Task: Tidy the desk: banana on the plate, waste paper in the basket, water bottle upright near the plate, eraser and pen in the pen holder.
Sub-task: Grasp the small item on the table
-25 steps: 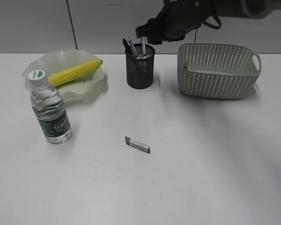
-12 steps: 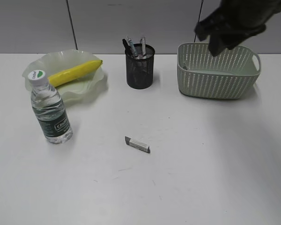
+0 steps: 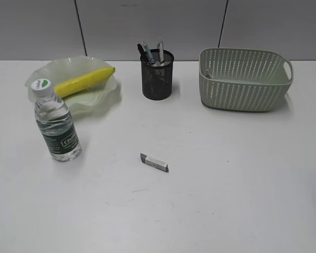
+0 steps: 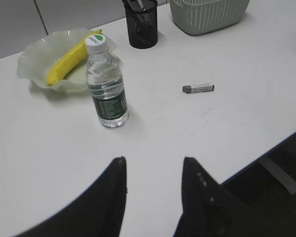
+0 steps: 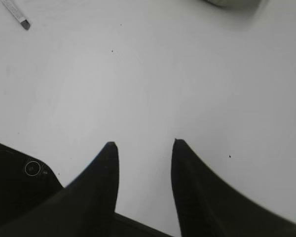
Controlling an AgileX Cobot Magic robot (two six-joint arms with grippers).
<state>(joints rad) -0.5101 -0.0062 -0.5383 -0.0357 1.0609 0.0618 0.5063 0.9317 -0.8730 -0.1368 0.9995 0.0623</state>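
The yellow banana (image 3: 87, 80) lies on the pale green plate (image 3: 102, 102) at the back left. The water bottle (image 3: 57, 125) stands upright in front of the plate. Pens (image 3: 148, 52) stick out of the black mesh pen holder (image 3: 158, 79). A grey and white eraser (image 3: 154, 162) lies flat on the desk (image 3: 242, 174), alone near the middle. The basket (image 3: 245, 84) stands at the back right; the waste paper just shows inside its left rim. My left gripper (image 4: 154, 160) hangs open over bare desk, short of the bottle (image 4: 107, 86). My right gripper (image 5: 144, 143) is open and empty, the eraser (image 5: 17, 15) far off.
No arm shows in the exterior view. In the left wrist view the desk's front edge (image 4: 266, 148) runs at the lower right with dark floor below it. A corner of the basket (image 5: 232, 2) shows at the top of the right wrist view.
The right arm moved from above the pen holder rightwards over the basket, then left the exterior view. Nothing on the desk has shifted.
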